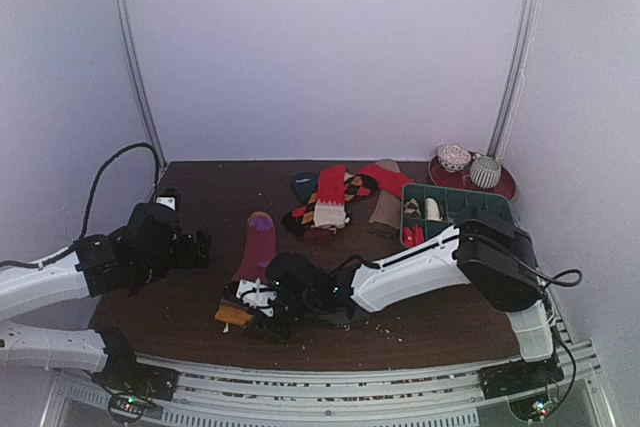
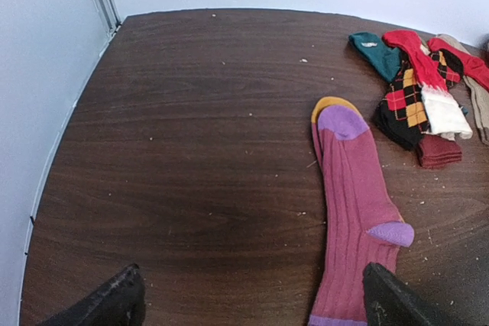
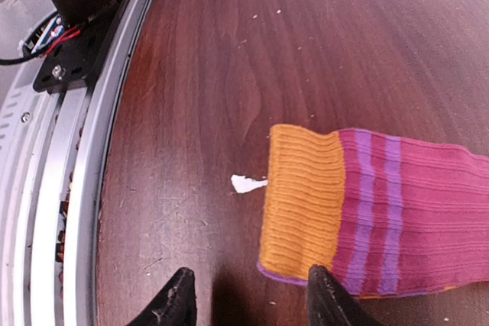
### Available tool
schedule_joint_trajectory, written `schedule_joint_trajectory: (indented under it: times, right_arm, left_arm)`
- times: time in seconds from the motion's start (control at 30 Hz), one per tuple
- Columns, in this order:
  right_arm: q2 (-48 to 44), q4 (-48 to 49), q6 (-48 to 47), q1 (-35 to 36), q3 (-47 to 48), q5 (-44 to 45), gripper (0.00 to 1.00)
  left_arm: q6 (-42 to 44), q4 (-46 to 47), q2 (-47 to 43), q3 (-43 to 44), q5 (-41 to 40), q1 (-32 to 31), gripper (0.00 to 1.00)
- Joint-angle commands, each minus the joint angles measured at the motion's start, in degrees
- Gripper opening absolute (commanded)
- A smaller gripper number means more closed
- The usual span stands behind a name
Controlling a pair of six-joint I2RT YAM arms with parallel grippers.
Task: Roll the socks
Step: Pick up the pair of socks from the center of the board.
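The long sock (image 2: 355, 211) is ribbed magenta. Its toe (image 2: 341, 121) is purple edged in orange, its heel (image 2: 391, 232) is purple, and its cuff (image 3: 302, 196) is orange next to two purple stripes. Beside the cuff lies a white scrap (image 3: 244, 183). In the pile, the teal sock (image 2: 372, 50) has a small white motif and the argyle sock (image 2: 405, 104) is black with red and orange diamonds. The red sock (image 2: 411, 53) ends in cream, the maroon sock (image 2: 438, 150) is ribbed, and the tan sock (image 2: 480, 108) is plain. The table (image 2: 191, 150) is dark brown woodgrain with pale specks. The tray (image 1: 480, 205) is green and the plate (image 1: 505, 188) is dark red.
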Motion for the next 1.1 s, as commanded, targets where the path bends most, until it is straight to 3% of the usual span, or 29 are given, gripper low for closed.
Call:
schedule_joint_trajectory:
  times: [0.0, 0.33, 0.57, 0.7, 0.9, 1.07]
  right_arm:
    - [2.9, 0.2, -6.1, 0.5, 3.8, 3.1, 0.51]
    - [6.4, 1.1, -9.8, 0.6, 3.8, 10.2, 0.48]
    - [6.9, 0.4, -8.3, -0.3, -0.3, 8.4, 0.17]
    - [4.2, -0.2, 1.1, -4.5, -3.8, 0.0, 0.01]
    - [-1.9, -2.8, 18.5, -13.5, -10.8, -21.1, 0.0]
    - [-0.2, -14.7, 23.2, -16.9, -8.9, -27.2, 0.0]
  left_arm:
    - [-0.4, 1.8, -1.0, -1.5, -1.9, 0.3, 0.98]
    - [0.7, 2.8, -0.3, -1.3, -2.7, 0.3, 0.98]
    - [0.9, 2.9, -2.7, -2.3, -1.3, 0.3, 0.98]
    - [2.4, 4.1, -3.7, -3.3, 0.6, 0.3, 0.98]
    - [10.7, 15.5, -5.6, -7.7, 13.0, 0.3, 0.92]
    - [17.2, 32.6, -4.8, -14.0, 31.1, 0.2, 0.83]
